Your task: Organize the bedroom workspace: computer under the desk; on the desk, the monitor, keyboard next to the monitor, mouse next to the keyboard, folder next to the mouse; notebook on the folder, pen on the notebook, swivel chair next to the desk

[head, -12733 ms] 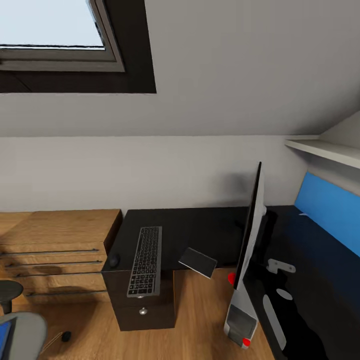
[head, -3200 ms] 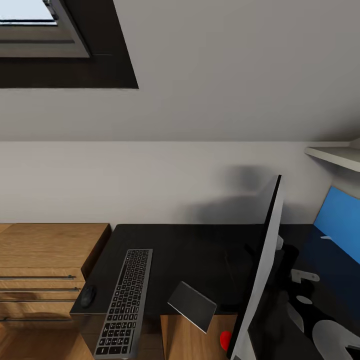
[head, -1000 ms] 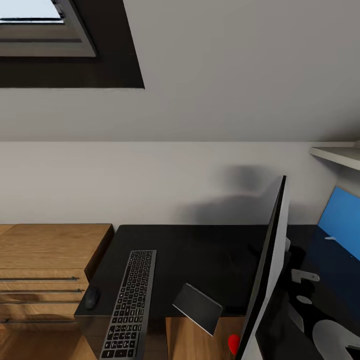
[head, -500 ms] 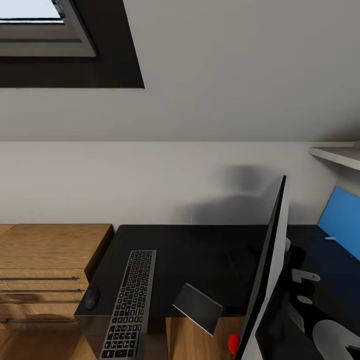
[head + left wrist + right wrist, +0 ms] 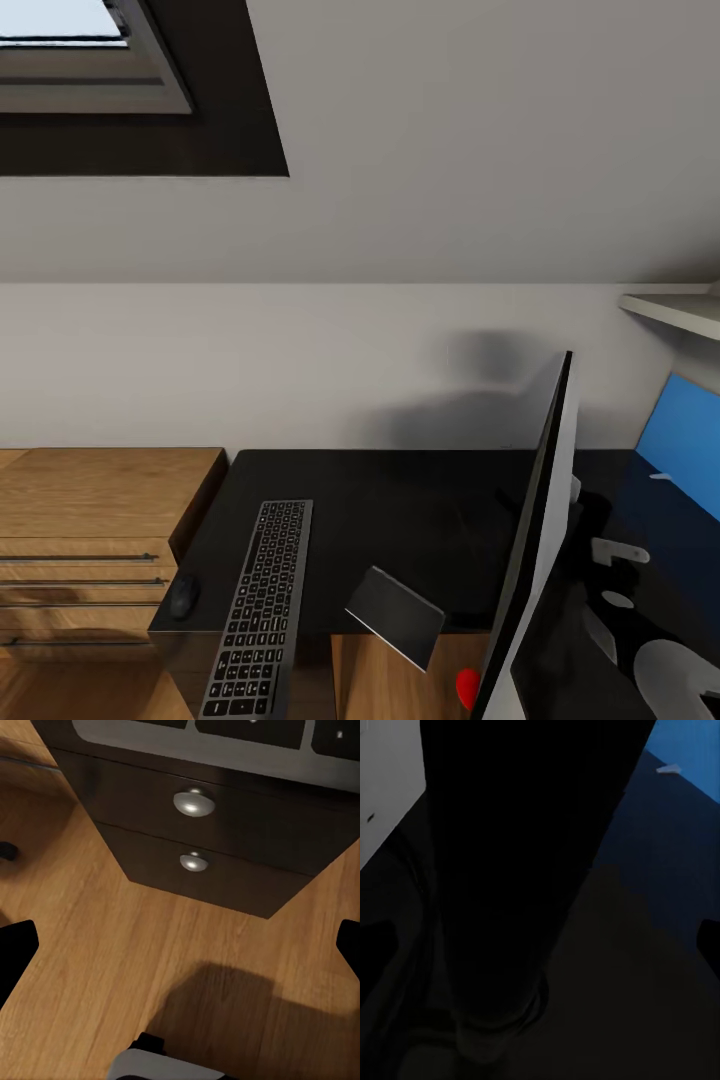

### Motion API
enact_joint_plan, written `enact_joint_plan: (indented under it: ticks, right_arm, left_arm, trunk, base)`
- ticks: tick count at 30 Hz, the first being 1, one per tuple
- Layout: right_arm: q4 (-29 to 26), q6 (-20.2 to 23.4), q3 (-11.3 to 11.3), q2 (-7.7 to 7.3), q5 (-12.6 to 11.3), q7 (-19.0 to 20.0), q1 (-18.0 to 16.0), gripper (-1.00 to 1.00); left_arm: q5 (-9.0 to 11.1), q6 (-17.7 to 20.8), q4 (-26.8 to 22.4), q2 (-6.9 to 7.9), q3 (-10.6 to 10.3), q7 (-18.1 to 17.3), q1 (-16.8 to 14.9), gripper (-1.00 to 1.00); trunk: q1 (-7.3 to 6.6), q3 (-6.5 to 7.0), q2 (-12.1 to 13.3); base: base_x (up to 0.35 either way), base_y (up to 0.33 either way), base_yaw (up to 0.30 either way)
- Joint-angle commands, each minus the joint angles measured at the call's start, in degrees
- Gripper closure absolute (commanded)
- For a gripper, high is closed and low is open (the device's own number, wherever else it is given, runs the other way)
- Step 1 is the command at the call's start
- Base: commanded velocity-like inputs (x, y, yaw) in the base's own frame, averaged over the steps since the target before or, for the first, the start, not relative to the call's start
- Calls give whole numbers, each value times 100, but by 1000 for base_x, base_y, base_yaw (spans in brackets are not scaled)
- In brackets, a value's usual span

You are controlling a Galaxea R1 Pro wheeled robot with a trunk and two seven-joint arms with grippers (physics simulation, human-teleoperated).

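Note:
On the black desk (image 5: 400, 500) the keyboard (image 5: 255, 610) lies lengthwise at the left end, with the small black mouse (image 5: 181, 597) just left of it. The dark grey notebook (image 5: 395, 617) juts over the desk's inner front edge. Right of it the monitor (image 5: 540, 540) stands, seen edge-on, a red light (image 5: 467, 686) at its lower corner. A thin white stick, the pen by its look (image 5: 655, 476) (image 5: 667, 769), lies by the blue panel. My left gripper (image 5: 180, 949) hangs open over the floor before the drawer unit (image 5: 225, 832). My right gripper (image 5: 540, 945) is open close behind the monitor. Folder, swivel chair and computer are out of view.
A light-wood chest (image 5: 90, 520) adjoins the desk's left end. A blue wall panel (image 5: 682, 440) and a white shelf (image 5: 670, 310) are at the right, a roof window (image 5: 90, 60) at the upper left. White robot parts (image 5: 620, 550) lie right of the monitor. Wood floor (image 5: 112, 967) lies below the drawers.
Over the last second a white robot part right of the monitor has shifted slightly. Since the earliest frame my head view has moved closer to the desk.

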Motion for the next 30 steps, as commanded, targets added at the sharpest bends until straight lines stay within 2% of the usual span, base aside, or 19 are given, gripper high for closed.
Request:
enact_joint_plan:
  ticks: [1, 30]
  right_arm:
    - [6, -23, -22, 1, 13, -4, -7, -100]
    - [3, -23, -22, -1, 15, -1, -6, -100]
  left_arm:
    - [61, -38, -5, 4, -20, 23, -3, -100]
    - [61, -31, -5, 4, -27, 15, -3, -100]
  trunk:
    - [4, -12, -12]
    - [4, -12, -12]
  base:
    - [6, 0, 0]
    - [34, 0, 0]
